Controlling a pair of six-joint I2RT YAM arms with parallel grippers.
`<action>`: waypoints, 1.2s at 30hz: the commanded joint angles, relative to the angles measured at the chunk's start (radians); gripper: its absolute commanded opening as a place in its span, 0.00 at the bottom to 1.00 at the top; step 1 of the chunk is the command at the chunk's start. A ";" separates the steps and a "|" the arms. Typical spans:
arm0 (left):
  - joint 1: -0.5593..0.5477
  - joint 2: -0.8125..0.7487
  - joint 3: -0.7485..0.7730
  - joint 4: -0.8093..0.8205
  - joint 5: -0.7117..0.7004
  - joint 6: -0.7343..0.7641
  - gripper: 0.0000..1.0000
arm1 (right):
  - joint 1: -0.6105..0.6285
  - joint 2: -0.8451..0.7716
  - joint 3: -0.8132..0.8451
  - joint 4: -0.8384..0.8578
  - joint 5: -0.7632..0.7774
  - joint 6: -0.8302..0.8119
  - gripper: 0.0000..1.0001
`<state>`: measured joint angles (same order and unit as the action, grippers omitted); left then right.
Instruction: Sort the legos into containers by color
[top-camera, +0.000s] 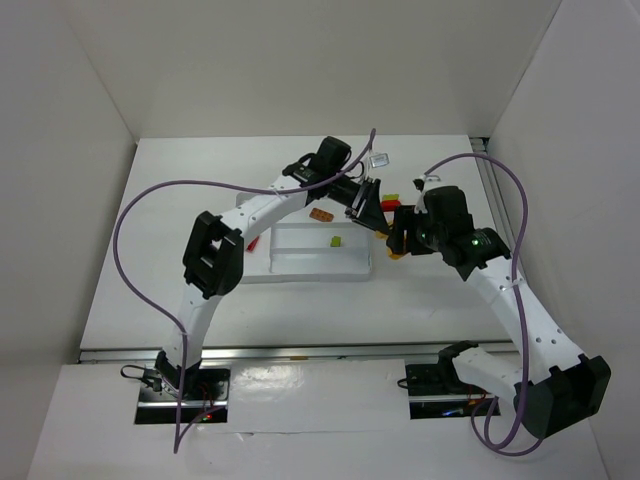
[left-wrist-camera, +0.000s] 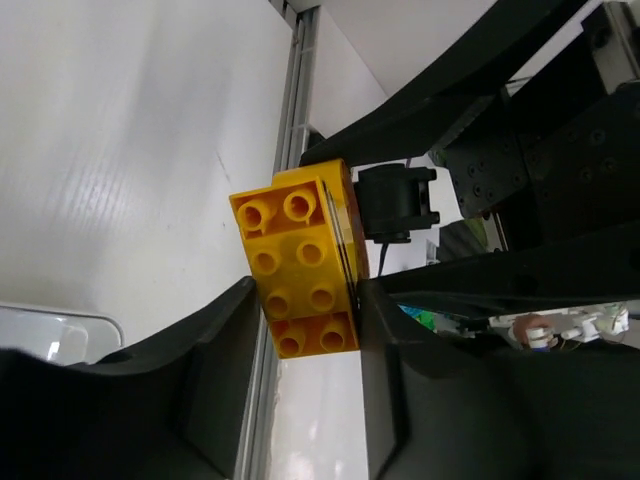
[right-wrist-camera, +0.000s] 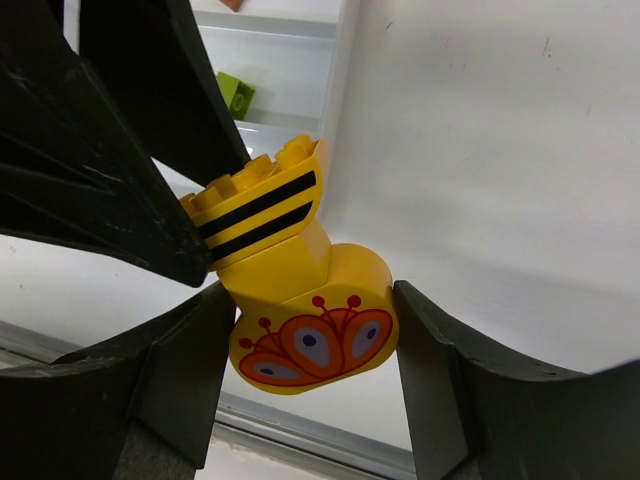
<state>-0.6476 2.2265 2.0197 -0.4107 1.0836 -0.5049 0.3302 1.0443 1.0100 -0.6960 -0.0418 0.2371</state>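
Two yellow legos are joined together and held in the air to the right of the white tray (top-camera: 310, 268). My left gripper (left-wrist-camera: 308, 325) is shut on the studded yellow brick (left-wrist-camera: 300, 260), which has black stripes on its side (right-wrist-camera: 262, 212). My right gripper (right-wrist-camera: 312, 335) is shut on the rounded yellow piece with an orange feather print (right-wrist-camera: 315, 335). Seen from above, the left gripper (top-camera: 368, 210) and right gripper (top-camera: 398, 238) meet tip to tip. A lime green lego (top-camera: 336, 240) and an orange-brown lego (top-camera: 320, 215) lie in separate containers of the tray.
A red lego (top-camera: 391, 198) and a green one (top-camera: 411, 187) lie on the table behind the grippers. A further red piece (top-camera: 254, 243) lies by the tray's left side. A small clear object (top-camera: 378, 158) sits near the back. White walls enclose the table.
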 joint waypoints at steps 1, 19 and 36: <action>-0.009 -0.010 -0.002 0.098 0.087 -0.035 0.50 | -0.005 -0.015 0.030 0.021 -0.003 0.001 0.61; 0.091 -0.065 -0.101 0.242 0.058 -0.175 0.00 | -0.005 -0.024 0.018 0.110 0.009 0.091 0.89; 0.183 -0.122 -0.228 0.456 0.185 -0.319 0.00 | -0.014 -0.237 -0.292 0.639 -0.204 0.448 0.92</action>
<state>-0.5266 2.1971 1.8194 -0.0601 1.1637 -0.7815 0.3286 0.8219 0.7540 -0.2852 -0.1581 0.5903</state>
